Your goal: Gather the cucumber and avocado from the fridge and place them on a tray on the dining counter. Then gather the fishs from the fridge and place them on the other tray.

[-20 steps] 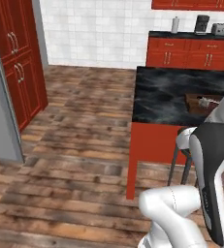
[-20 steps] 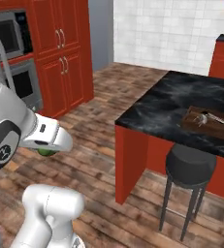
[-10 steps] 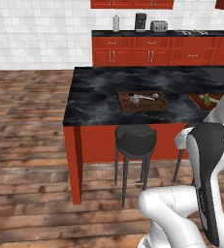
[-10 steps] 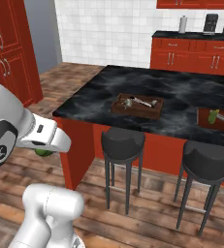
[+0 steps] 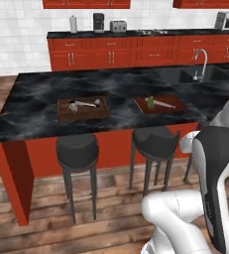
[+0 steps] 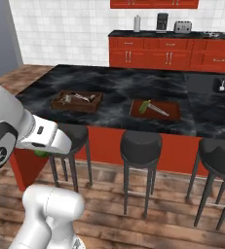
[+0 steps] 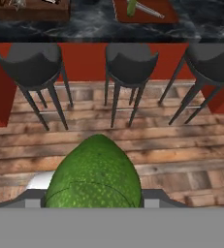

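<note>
My gripper [image 7: 93, 196] is shut on the avocado [image 7: 94, 172], a bumpy green fruit low in the hand view. From the right base view the avocado [image 6: 41, 153] peeks out under the white hand [image 6: 46, 138], down in front of the dining counter [image 6: 119, 85]. Two wooden trays lie on that black counter. The right tray [image 5: 173, 103] holds the green cucumber [image 5: 149, 101] and a thin silvery thing. In the left tray [image 5: 66, 113] lie pale grey things; I cannot tell whether they are fish. The fridge is out of view.
Black stools [image 5: 78, 149] [image 5: 156, 141] [image 6: 220, 155] stand along the counter's red front, between me and the trays. A sink with a faucet [image 5: 201, 59] sits at the counter's right end. Red cabinets with small appliances [image 5: 118, 26] line the back wall. Wooden floor [image 7: 181, 160] lies below the hand.
The base has swung round, so both base views have shifted from the floor and the counter's end to face the counter's long side. The avocado stays in the gripper.
</note>
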You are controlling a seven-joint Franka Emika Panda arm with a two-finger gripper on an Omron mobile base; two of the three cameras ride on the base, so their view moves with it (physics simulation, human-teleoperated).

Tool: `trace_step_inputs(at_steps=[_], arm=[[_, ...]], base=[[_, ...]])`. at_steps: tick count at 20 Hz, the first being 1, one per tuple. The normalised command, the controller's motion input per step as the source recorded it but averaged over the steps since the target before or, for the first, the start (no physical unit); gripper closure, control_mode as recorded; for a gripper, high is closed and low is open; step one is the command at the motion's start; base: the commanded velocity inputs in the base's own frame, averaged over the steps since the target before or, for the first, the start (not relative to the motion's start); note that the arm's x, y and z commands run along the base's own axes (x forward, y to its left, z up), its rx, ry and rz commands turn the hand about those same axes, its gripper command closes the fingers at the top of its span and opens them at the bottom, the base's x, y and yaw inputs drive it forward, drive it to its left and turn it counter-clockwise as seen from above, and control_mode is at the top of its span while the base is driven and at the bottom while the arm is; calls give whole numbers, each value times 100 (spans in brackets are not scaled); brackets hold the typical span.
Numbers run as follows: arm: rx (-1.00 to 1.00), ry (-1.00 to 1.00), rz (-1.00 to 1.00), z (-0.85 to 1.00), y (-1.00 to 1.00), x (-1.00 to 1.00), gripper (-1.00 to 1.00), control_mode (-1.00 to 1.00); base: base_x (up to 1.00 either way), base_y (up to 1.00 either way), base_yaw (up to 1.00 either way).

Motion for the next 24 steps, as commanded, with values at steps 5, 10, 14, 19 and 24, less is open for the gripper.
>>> trace_step_inputs(at_steps=[5,10,14,19,24], arm=[[0,0,0,0,0,0,100,100],[0,0,0,0,0,0,100,100],[0,0,0,0,0,0,100,100],[0,0,0,0,0,0,100,100],[0,0,0,0,0,0,100,100]], base=[[64,-46,-2],[93,-24,7],[45,-53,0],[39,-63,0],[55,-34,0]])
